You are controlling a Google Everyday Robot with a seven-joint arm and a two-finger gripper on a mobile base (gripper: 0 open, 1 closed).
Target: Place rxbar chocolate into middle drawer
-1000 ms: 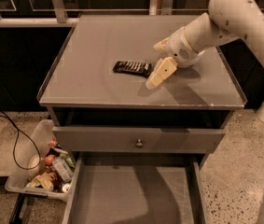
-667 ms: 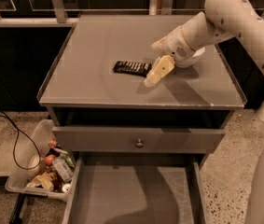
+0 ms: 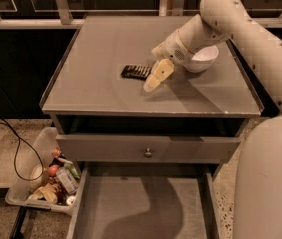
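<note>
Presently the gripper (image 3: 158,76) sits low over the cabinet top (image 3: 100,49), at the right end of the rxbar chocolate (image 3: 135,71); its jaws stand wide apart, not clamped on the bar, though the tip overlaps the wrapper; contact is unconfirmed. The bar lies flat, long side running left to right, near the middle of the top and not in any drawer; the downward-angled, end-on approach is judged to suit a thin item that offers little height to grasp. Just behind the wrist stands a white bowl (image 3: 204,59), close against the arm (image 3: 220,9) and liable to be knocked on lift-off. Below, the drawer with the round knob (image 3: 148,153) stands only slightly forward; the middle drawer (image 3: 105,208) beneath it is pulled well out, grey floor showing, evidently positioned to receive the bar. Task judged at the pick-up step; transfer not yet begun. A plastic bin (image 3: 33,153) of clutter sits on the ground at left.
</note>
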